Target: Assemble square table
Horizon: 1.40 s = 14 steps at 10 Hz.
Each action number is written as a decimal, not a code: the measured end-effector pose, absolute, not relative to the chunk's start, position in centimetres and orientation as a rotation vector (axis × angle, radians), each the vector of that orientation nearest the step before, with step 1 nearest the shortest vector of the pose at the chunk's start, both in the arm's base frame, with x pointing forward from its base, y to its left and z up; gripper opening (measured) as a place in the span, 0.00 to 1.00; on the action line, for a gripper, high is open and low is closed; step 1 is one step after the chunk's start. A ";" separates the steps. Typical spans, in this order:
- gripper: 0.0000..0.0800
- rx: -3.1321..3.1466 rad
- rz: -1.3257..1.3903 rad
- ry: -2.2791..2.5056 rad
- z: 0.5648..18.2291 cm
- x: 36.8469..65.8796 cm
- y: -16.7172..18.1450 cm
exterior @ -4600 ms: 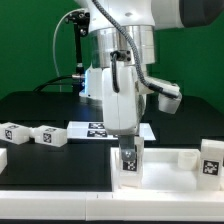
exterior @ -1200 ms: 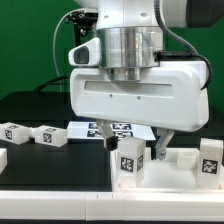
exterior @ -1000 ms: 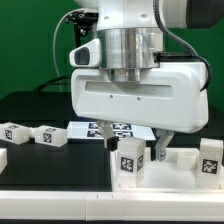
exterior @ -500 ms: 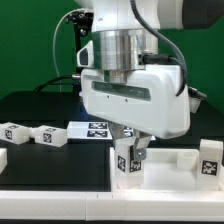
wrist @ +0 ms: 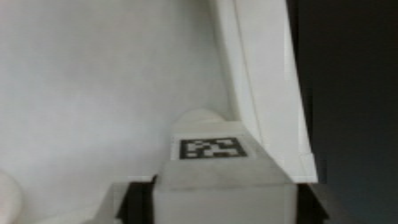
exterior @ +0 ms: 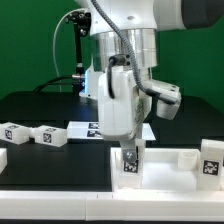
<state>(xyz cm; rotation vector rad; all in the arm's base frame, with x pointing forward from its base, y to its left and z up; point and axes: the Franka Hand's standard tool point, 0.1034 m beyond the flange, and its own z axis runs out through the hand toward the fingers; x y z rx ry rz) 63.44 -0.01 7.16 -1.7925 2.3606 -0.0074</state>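
A large white robot arm (exterior: 125,70) fills the middle of the scene, reaching straight down over a black bench in front of a green backdrop. About a second ago its wrist was turned so the broad white housing faced the exterior camera. It has now swung back to show its narrow side.

Below it, along the near edge, lies the white square table top (exterior: 175,172). The wrist view shows its flat face (wrist: 107,90) and a raised rim running beside the work. Behind it, flat on the bench, is the marker board (exterior: 92,128).

Two loose legs (exterior: 12,132) (exterior: 47,135) rest toward the exterior view's left. A third leg (exterior: 211,160) stands already fitted in the table top's corner toward the exterior view's right.

The gripper (exterior: 130,158) points down with a leg (exterior: 130,166) upright between its fingers, standing on the table top near the rim. In the wrist view the dark fingers (wrist: 306,205) sit tight against both sides of that leg (wrist: 215,160), so it looks clamped. The leg has kept its place.

I take the wrist's swing out and back as part of twisting this leg into a corner hole, though the hole itself is hidden. That would make this the second leg going in, with two left.
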 end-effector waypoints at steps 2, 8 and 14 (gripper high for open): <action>0.36 -1.860 -0.012 2.309 7.2 63.4 0.0; 0.79 -2.597 -0.103 1.505 7.2 63.5 -0.1; 0.81 -3.094 -0.171 0.329 7.5 63.7 -0.1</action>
